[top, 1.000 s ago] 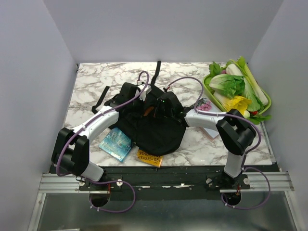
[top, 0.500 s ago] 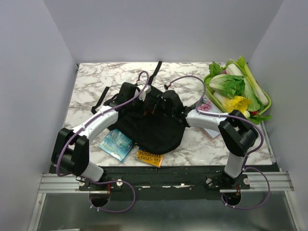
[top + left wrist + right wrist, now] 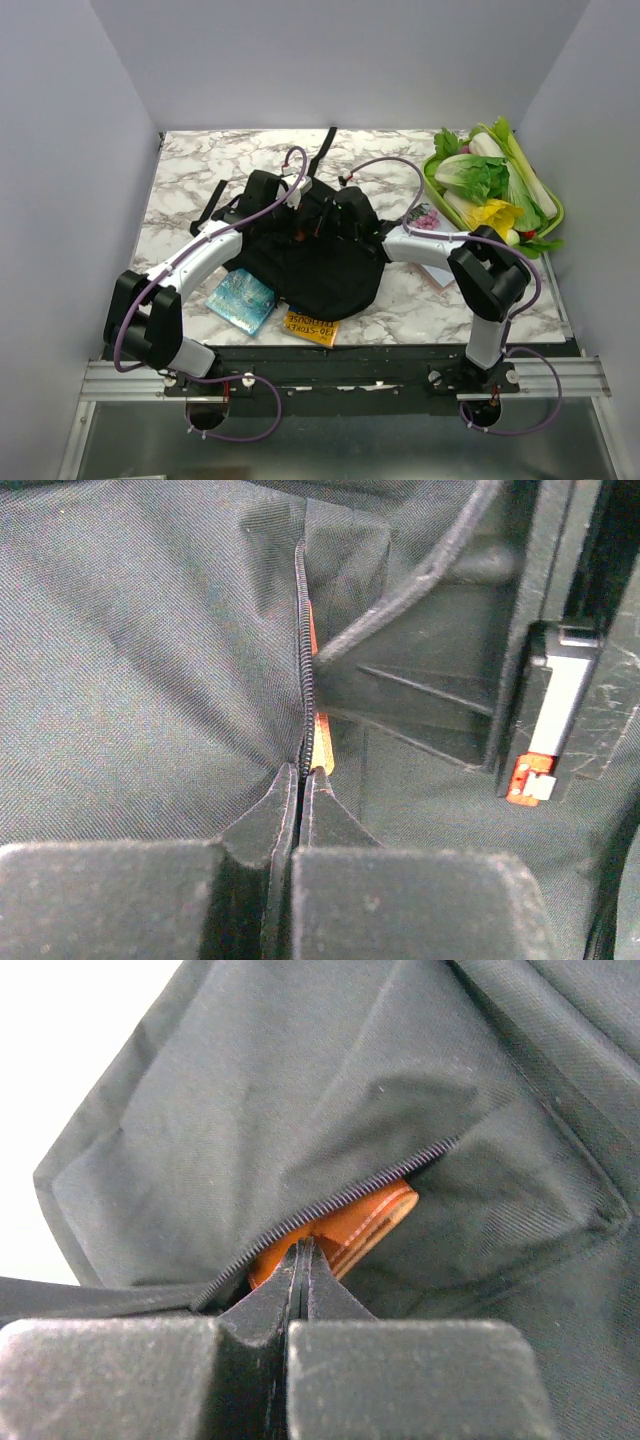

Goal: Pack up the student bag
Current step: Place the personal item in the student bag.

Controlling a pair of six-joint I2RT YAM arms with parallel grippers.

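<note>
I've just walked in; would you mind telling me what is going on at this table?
Both robot arms are working on the black backpack in the middle of the table. The left gripper is closed on the fabric at a zipper edge, and the right gripper is shut with its fingertips at the opening. Something orange-brown shows through the partly open zipper. A blue book and a yellow book lie beside the backpack, not yet packed.
</note>
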